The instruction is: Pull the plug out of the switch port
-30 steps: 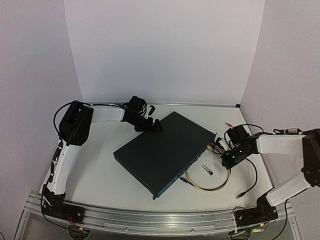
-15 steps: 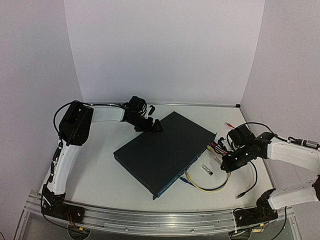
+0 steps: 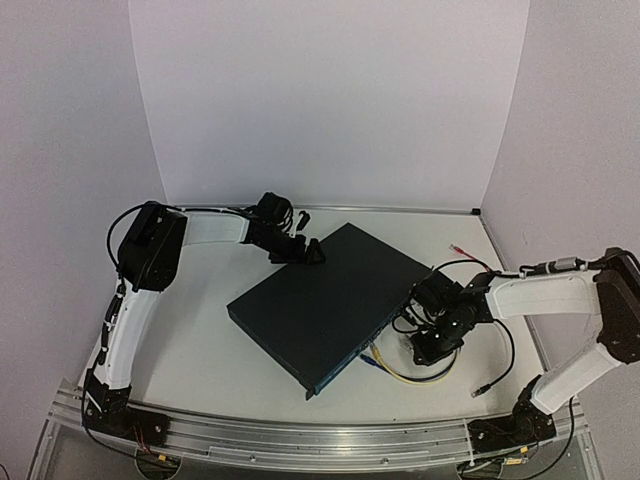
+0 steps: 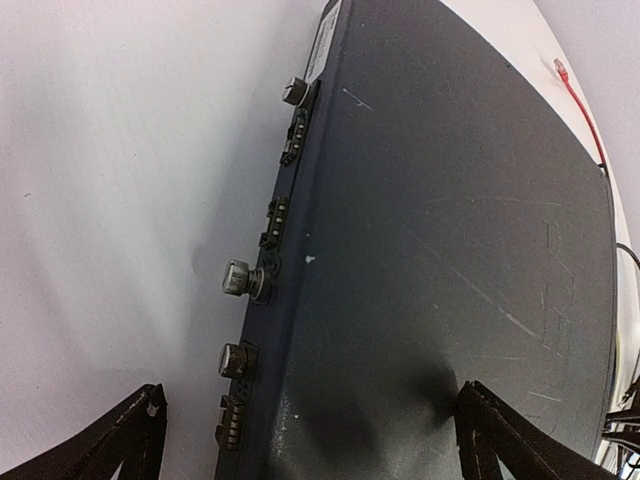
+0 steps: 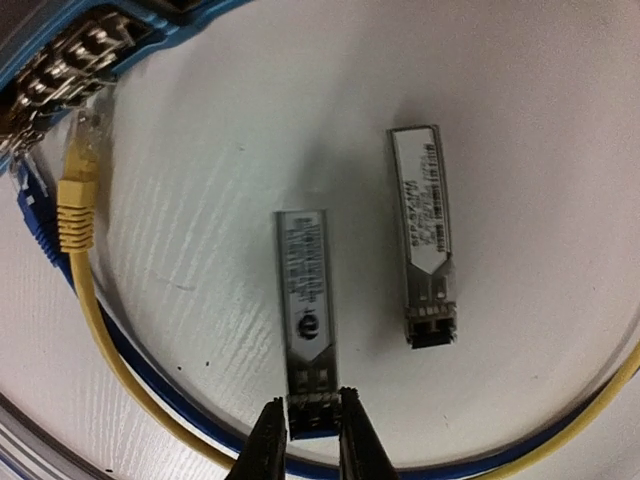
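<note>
The switch [image 3: 320, 295] is a flat dark box lying at an angle mid-table; its socket face [image 5: 70, 50] shows at the top left of the right wrist view. My right gripper [image 5: 308, 430] is empty and opening over the end of a silver plug module [image 5: 304, 290], which is clear of the switch and over the white table. In the top view this gripper [image 3: 428, 348] hangs just right of the socket face. My left gripper [image 4: 315, 450] is open, its fingers [image 4: 135, 430] spread wide across the switch's back edge [image 4: 270, 290]; the top view shows it [image 3: 305, 252] at the far corner.
A second silver module [image 5: 422, 235] lies on the table beside the first one. A yellow plug [image 5: 78, 195] and a blue plug [image 5: 35, 215] sit at the socket face, their cables looping under my right gripper [image 3: 410, 375]. A red-tipped lead [image 3: 460, 247] and a black lead [image 3: 485, 388] lie at the right.
My right gripper has moved from the right end of the socket face leftward and nearer, over the cable loop. The left arm has not moved.
</note>
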`<state>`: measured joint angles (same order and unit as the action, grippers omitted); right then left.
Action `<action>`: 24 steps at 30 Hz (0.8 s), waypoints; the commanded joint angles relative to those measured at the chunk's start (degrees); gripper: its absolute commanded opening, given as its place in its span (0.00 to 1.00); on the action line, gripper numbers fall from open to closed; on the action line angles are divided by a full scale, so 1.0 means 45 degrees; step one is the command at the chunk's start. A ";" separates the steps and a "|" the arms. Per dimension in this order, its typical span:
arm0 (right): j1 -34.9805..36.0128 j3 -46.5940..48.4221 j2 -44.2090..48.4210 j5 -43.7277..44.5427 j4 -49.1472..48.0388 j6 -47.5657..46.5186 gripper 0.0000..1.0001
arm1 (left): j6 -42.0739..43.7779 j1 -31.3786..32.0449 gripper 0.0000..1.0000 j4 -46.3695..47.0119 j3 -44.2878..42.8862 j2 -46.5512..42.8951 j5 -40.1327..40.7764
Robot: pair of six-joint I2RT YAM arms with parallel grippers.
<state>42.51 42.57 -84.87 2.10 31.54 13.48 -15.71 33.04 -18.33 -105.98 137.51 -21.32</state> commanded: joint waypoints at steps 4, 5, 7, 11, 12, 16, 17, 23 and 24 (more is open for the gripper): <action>0.0153 0.0449 0.1135 -0.0018 -0.0690 -0.0146 0.80 | 0.0339 -0.0404 1.00 -0.2476 0.1095 0.0909 0.2584; 0.0153 0.0404 0.1578 0.0393 -0.0693 -0.0029 0.84 | 0.0324 -0.0406 1.00 -0.2461 0.1140 0.0863 0.2603; 0.0125 0.0311 0.2423 0.1563 -0.0696 0.0287 0.86 | 0.0308 -0.0407 1.00 -0.2379 0.1292 0.0724 0.2605; -0.1137 0.0510 0.4055 0.2613 -0.0661 0.0451 0.94 | 0.0336 -0.0407 1.00 -0.2314 0.1464 0.0597 0.2643; -0.1932 0.0651 0.4260 0.1907 -0.0661 0.0509 0.95 | 0.0356 -0.0398 0.99 -0.2314 0.1464 0.0595 0.2633; -0.4722 0.1604 0.4005 0.0152 -0.0716 0.0554 0.98 | 0.0353 -0.0399 1.00 -0.2444 0.1254 0.0681 0.2543; -0.5216 0.1991 0.3758 0.0126 -0.0740 0.0301 0.98 | 0.0332 -0.0400 0.99 -0.2508 0.1140 0.0704 0.2519; -0.6756 0.3530 0.2131 -0.2152 -0.1194 -0.2781 0.98 | 0.0590 -0.0407 1.00 -0.2853 0.0338 0.0539 0.3000; -0.6876 0.3700 0.1788 -0.2512 -0.1189 -0.3405 0.96 | 0.0671 -0.0408 1.00 -0.2946 0.0063 0.0515 0.3062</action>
<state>14.05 55.06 -72.57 0.64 27.68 8.97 -16.29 33.04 -18.04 -105.09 136.53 -19.49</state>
